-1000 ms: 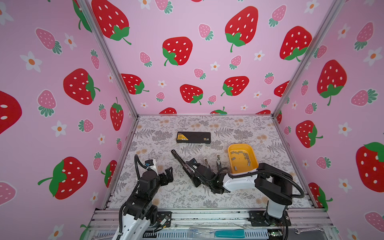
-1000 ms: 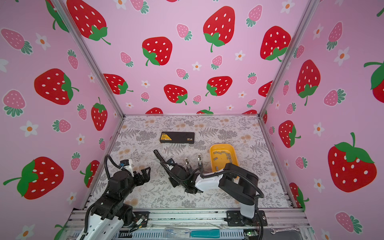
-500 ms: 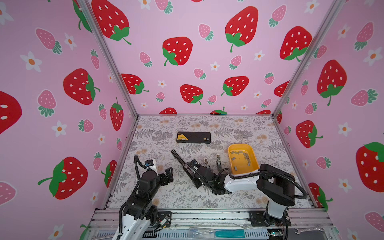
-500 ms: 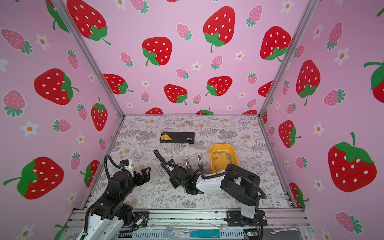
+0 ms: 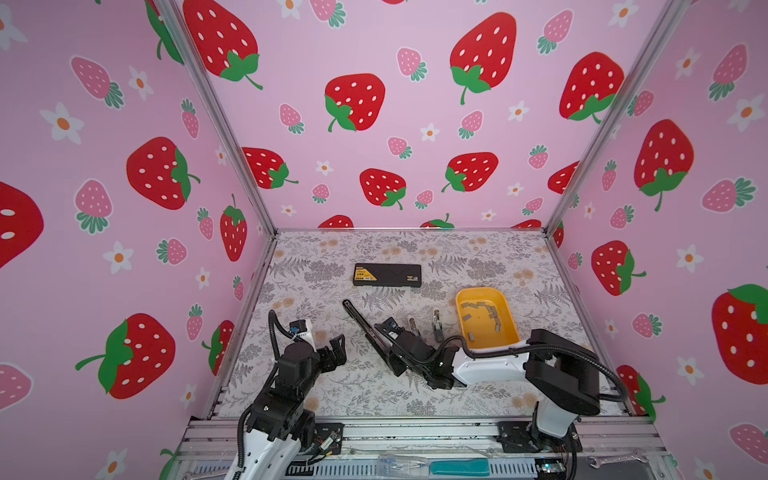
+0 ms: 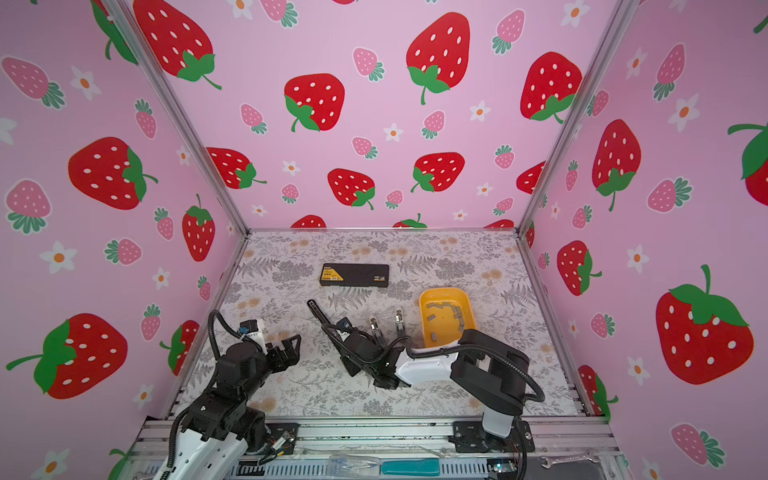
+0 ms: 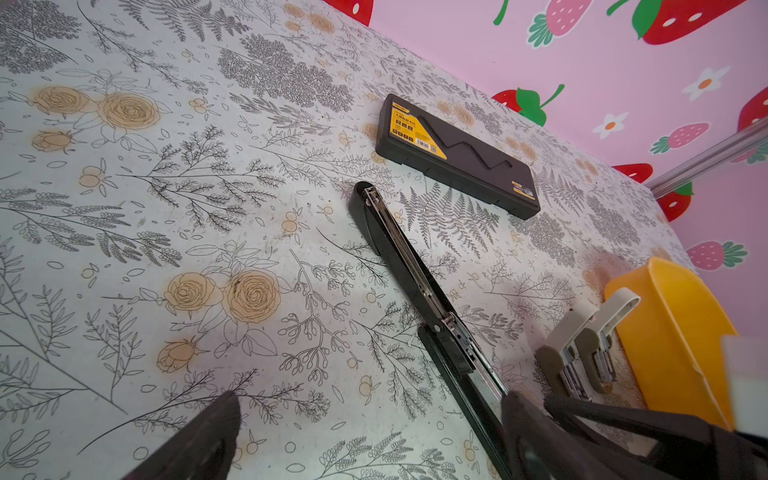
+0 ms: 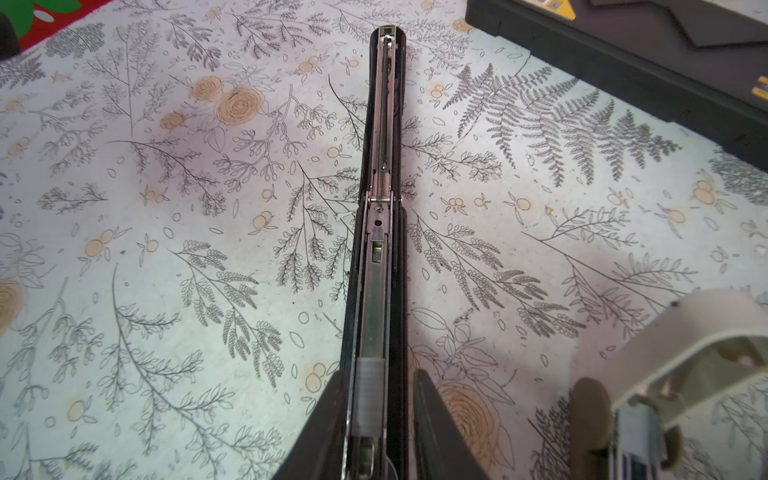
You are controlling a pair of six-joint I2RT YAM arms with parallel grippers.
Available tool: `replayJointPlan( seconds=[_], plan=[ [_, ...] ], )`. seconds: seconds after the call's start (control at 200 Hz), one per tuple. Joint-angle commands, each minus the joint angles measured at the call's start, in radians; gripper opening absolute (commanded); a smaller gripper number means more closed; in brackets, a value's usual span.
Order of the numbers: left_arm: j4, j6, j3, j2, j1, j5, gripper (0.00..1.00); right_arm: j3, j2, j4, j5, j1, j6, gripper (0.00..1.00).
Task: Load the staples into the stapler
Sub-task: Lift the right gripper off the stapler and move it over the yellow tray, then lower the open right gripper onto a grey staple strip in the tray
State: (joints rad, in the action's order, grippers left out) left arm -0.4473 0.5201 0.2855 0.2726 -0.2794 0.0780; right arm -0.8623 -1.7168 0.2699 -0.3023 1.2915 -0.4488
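Note:
The black stapler (image 5: 360, 321) lies opened flat on the flowered table, its metal channel facing up (image 8: 382, 124). A short grey strip of staples (image 8: 370, 395) rests in that channel. My right gripper (image 8: 380, 401) straddles the channel around the strip, jaws a little apart; in both top views it sits low over the stapler's near half (image 5: 391, 358) (image 6: 353, 358). More staples (image 5: 492, 313) lie loose in the yellow tray (image 5: 482, 289). My left gripper (image 5: 336, 348) (image 7: 374, 440) hovers open and holds nothing, left of the stapler (image 7: 399, 249).
Two small whitish staplers (image 5: 424, 326) (image 7: 582, 345) stand between the black stapler and the tray (image 7: 665, 332). A black case (image 5: 387, 275) (image 7: 457, 158) lies further back. Pink strawberry walls close in three sides. A blue-handled tool (image 5: 457, 467) rests on the front rail.
My right gripper's jaws have parted slightly around the staple strip in the channel. The right arm has barely shifted, and the left arm has stayed still.

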Motion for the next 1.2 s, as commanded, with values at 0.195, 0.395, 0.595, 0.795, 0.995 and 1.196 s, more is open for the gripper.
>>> replayJointPlan(
  seconds=[0.195,0.395,0.595,0.795,0.995,1.196],
  plan=[
    [-0.017,0.001,-0.01,-0.012,0.003,0.003,0.99,0.002,0.292,-0.186,-0.18,-0.045,0.002,0.38],
    [-0.007,-0.002,-0.01,-0.002,0.004,0.008,0.99,0.009,0.5,-0.422,-0.285,-0.256,-0.085,0.37],
    [-0.001,-0.005,-0.006,0.017,0.004,0.011,0.99,0.143,0.626,-0.429,-0.081,-0.575,-0.196,0.37],
    [-0.001,-0.006,-0.006,0.013,0.004,0.017,0.99,0.171,0.491,-0.379,0.13,-0.736,-0.22,0.35],
    [-0.004,-0.007,-0.006,0.007,0.003,0.019,0.99,0.108,0.259,-0.36,0.253,-0.806,-0.217,0.3],
    [-0.01,-0.007,-0.006,-0.004,0.004,0.023,0.99,0.069,0.155,-0.352,0.261,-0.822,-0.206,0.31]
  ],
)
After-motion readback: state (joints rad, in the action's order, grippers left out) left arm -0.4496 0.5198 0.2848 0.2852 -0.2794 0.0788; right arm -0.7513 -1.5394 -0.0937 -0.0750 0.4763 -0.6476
